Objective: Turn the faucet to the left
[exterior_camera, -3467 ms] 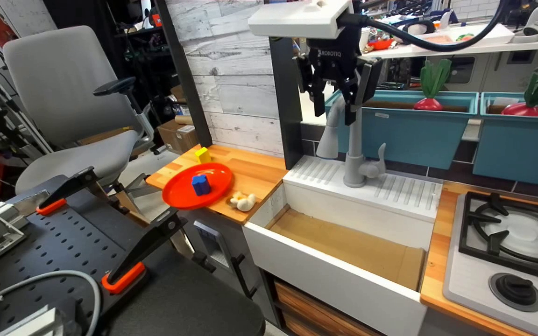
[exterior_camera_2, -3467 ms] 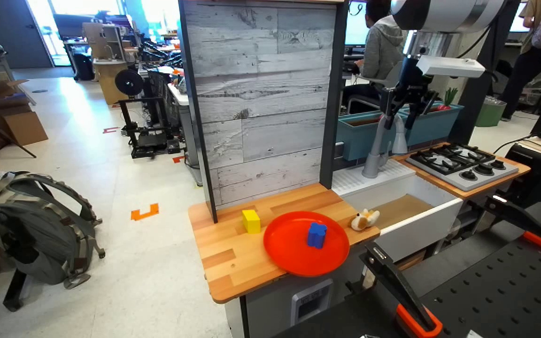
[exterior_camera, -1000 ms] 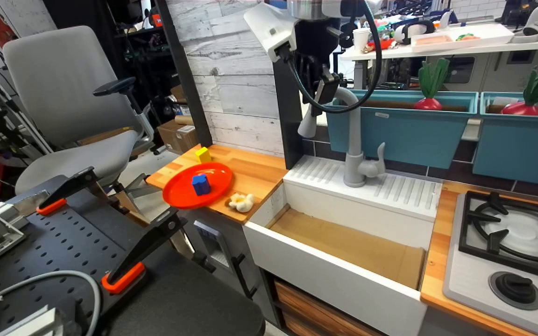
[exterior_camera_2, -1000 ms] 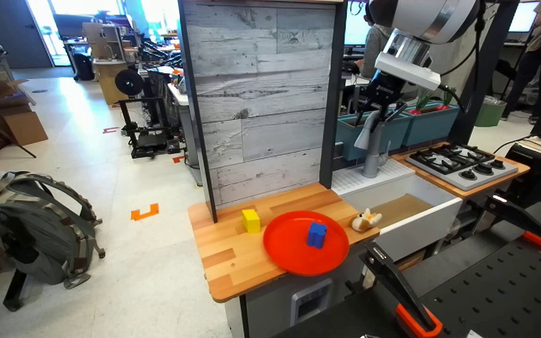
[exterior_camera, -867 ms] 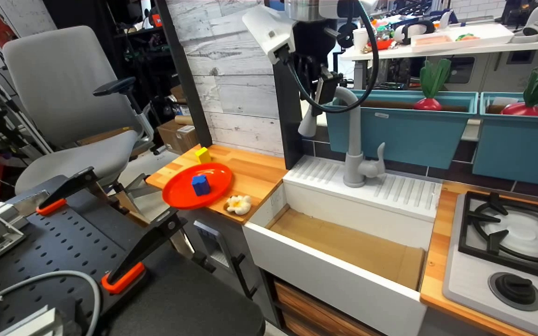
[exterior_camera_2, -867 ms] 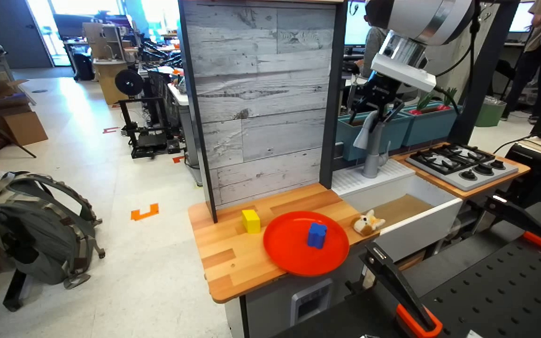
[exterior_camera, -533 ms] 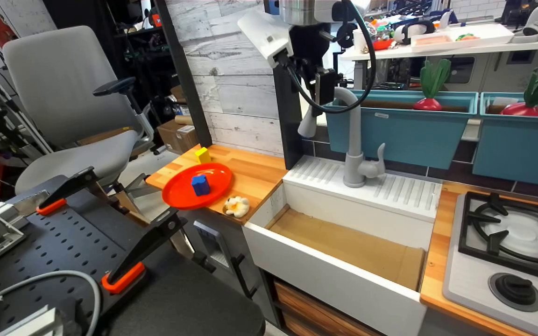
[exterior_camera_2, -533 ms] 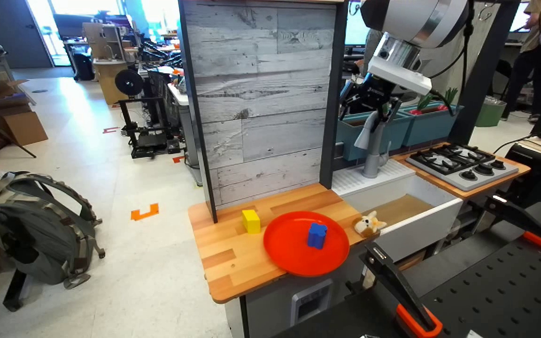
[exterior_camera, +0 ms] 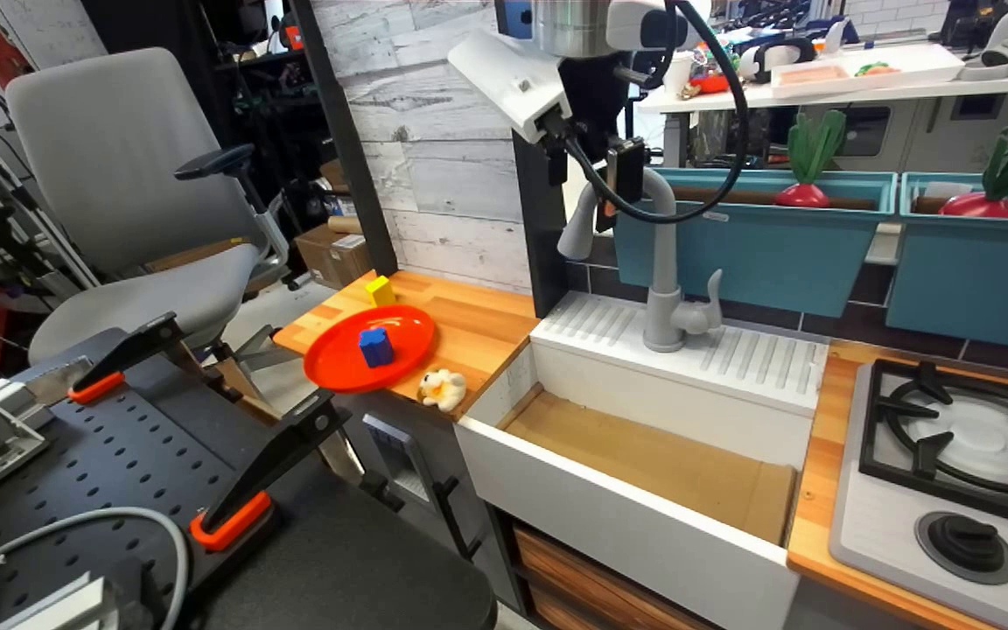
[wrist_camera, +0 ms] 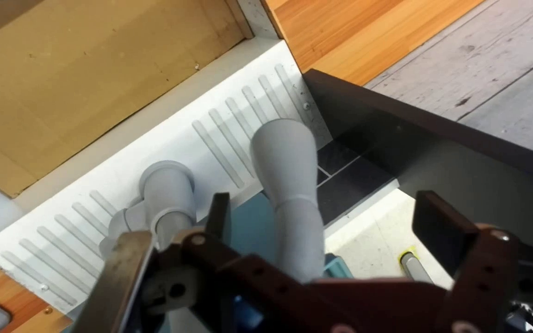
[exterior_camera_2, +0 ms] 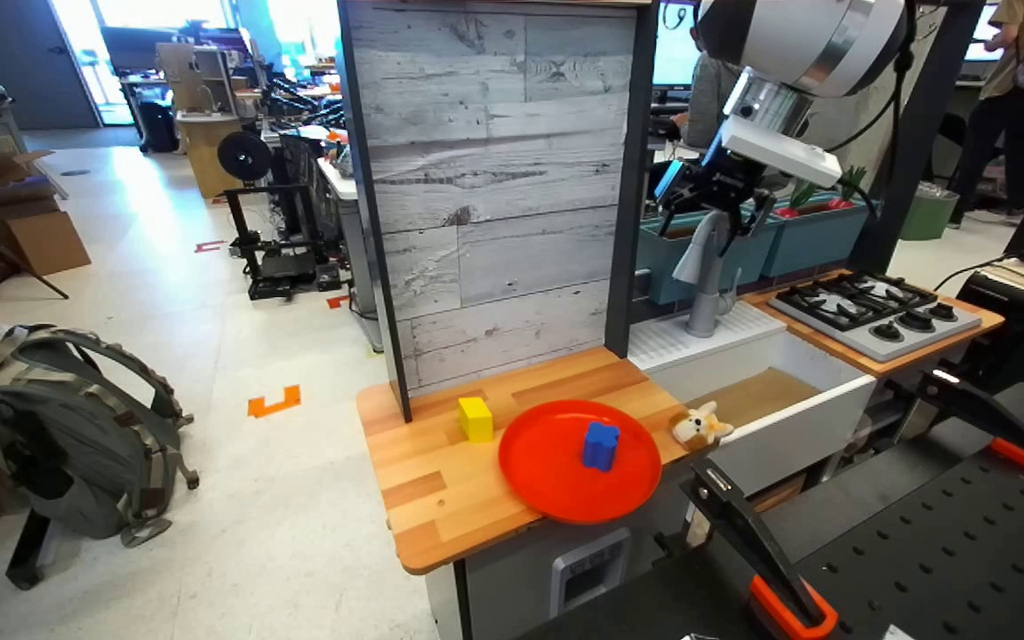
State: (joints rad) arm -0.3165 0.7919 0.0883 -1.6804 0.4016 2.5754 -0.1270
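Observation:
The grey faucet (exterior_camera: 664,262) stands on the white ledge behind the sink (exterior_camera: 626,490); it also shows in an exterior view (exterior_camera_2: 704,293). Its spout head points toward the plank wall's side. My gripper (exterior_camera: 583,192) is at the top of the spout, tilted, with the cable partly in front of it. In the wrist view my gripper (wrist_camera: 324,219) is open, with its fingers wide apart. The spout (wrist_camera: 285,157) runs between them, nearer the left finger (wrist_camera: 220,215). The faucet base (wrist_camera: 169,189) shows further left, partly hidden by the gripper.
A dark post (exterior_camera: 541,201) and plank wall (exterior_camera: 434,131) stand beside the spout head. Blue planters (exterior_camera: 758,254) hang behind the faucet. A red plate (exterior_camera_2: 548,480) with a blue block (exterior_camera_2: 599,446), a yellow block (exterior_camera_2: 476,420) and a plush toy (exterior_camera_2: 697,427) are on the counter.
Since the oldest frames the spout has swung toward the plank wall, and my gripper has moved that way and tilted. Over the last second the jaws have widened; the plush toy has turned.

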